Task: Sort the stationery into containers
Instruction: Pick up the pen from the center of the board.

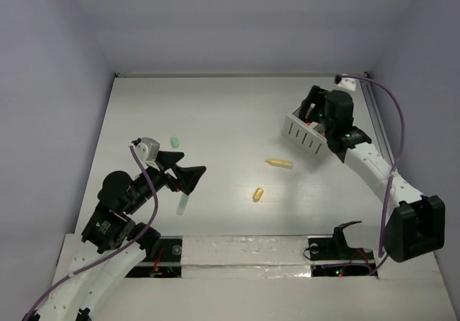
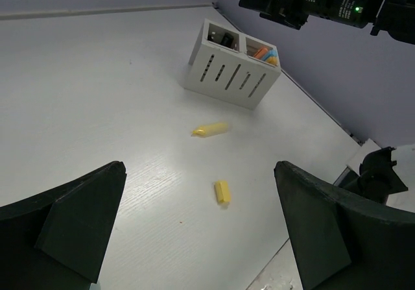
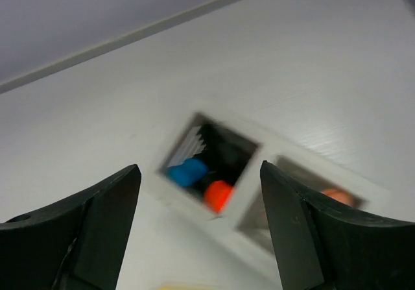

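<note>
While left gripper and right gripper show jaws apart and empty, the white surface between lilac walls bears a slotted box, yellow marker and yellow cap.

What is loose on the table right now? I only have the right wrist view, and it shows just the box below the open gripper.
Observer: Two yellow pieces lie mid-way across the table: a marker and, nearer the arms, a cap.
Operator: Anything on the left side?
Observer: Yes, a mint piece lies just beyond the left gripper, and a longer pale piece lies on its near side.
Operator: Is that gripper holding one of them?
Observer: No, it is wide open with nothing between its fingers.
</note>
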Motion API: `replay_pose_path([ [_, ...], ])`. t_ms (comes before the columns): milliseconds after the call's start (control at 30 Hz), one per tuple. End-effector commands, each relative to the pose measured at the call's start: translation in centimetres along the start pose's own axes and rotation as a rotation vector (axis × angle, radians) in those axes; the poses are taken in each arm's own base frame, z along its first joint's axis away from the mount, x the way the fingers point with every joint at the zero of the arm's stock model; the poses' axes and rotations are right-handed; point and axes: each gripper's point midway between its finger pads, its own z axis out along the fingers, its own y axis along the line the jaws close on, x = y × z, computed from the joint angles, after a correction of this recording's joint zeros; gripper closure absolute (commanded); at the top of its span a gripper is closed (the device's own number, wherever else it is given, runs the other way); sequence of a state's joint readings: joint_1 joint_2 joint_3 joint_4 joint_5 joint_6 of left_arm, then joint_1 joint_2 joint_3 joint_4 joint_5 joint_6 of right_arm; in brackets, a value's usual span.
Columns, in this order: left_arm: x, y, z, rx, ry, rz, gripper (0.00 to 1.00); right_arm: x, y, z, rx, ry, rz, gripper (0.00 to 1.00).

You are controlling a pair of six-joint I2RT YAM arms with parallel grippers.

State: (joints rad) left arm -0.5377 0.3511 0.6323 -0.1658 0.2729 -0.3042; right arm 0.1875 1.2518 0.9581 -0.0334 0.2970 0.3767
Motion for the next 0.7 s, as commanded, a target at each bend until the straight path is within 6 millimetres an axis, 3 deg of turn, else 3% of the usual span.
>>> replay_pose_path([
  [0,-2.1,0.1,-0.4,-0.032,-0.068,0.019,0.01,0.0,9.1,-1.7,-0.253,0.016,-0.052,0.20],
  [33,-2.3,0.3,-0.6,-0.044,-0.079,0.019,0.01,0.6,12.3,-2.6,-0.337,0.033,-0.079,0.21],
  [67,-2.5,0.6,-0.6,-0.068,-0.090,0.020,0.01,2.7,13.9,-1.9,-0.368,0.088,-0.100,0.21],
  [133,-2.9,0.8,-1.0,-0.083,-0.107,0.020,0.01,5.2,17.4,-2.5,-0.486,0.164,-0.130,0.21],
  [167,-3.0,1.1,-1.0,-0.099,-0.115,0.023,0.01,5.3,20.9,-3.7,-0.583,0.159,-0.143,0.21],
  [200,-3.1,1.3,-1.2,-0.111,-0.120,0.022,0.01,8.2,22.4,-3.1,-0.611,0.225,-0.175,0.21],
  [233,-3.4,1.3,-1.3,-0.117,-0.127,0.024,0.01,9.4,23.8,-3.2,-0.637,0.248,-0.200,0.21],
  [267,-3.5,1.7,-1.4,-0.139,-0.135,0.025,0.01,9.3,26.9,-4.3,-0.702,0.237,-0.213,0.20],
  [300,-3.5,1.9,-1.5,-0.151,-0.135,0.025,0.01,13.2,27.7,-3.7,-0.706,0.328,-0.264,0.19],
  [400,-4.0,2.2,-1.9,-0.174,-0.157,0.024,0.01,15.7,31.8,-4.9,-0.778,0.372,-0.333,0.18],
  [433,-3.9,2.2,-1.9,-0.176,-0.157,0.026,0.01,17.6,31.9,-4.4,-0.759,0.400,-0.362,0.18],
  [567,-4.0,1.9,-2.0,-0.161,-0.161,0.029,0.01,18.6,30.1,-4.3,-0.688,0.422,-0.408,0.25],
  [600,-4.0,1.9,-2.0,-0.157,-0.163,0.031,0.01,18.5,28.4,-4.0,-0.625,0.413,-0.441,0.30],
  [633,-3.9,1.8,-1.9,-0.151,-0.162,0.031,0.01,19.7,26.0,-4.0,-0.575,0.439,-0.489,0.32],
  [667,-3.8,1.6,-1.9,-0.141,-0.158,0.033,0.01,18.3,24.5,-4.3,-0.543,0.417,-0.522,0.34],
])
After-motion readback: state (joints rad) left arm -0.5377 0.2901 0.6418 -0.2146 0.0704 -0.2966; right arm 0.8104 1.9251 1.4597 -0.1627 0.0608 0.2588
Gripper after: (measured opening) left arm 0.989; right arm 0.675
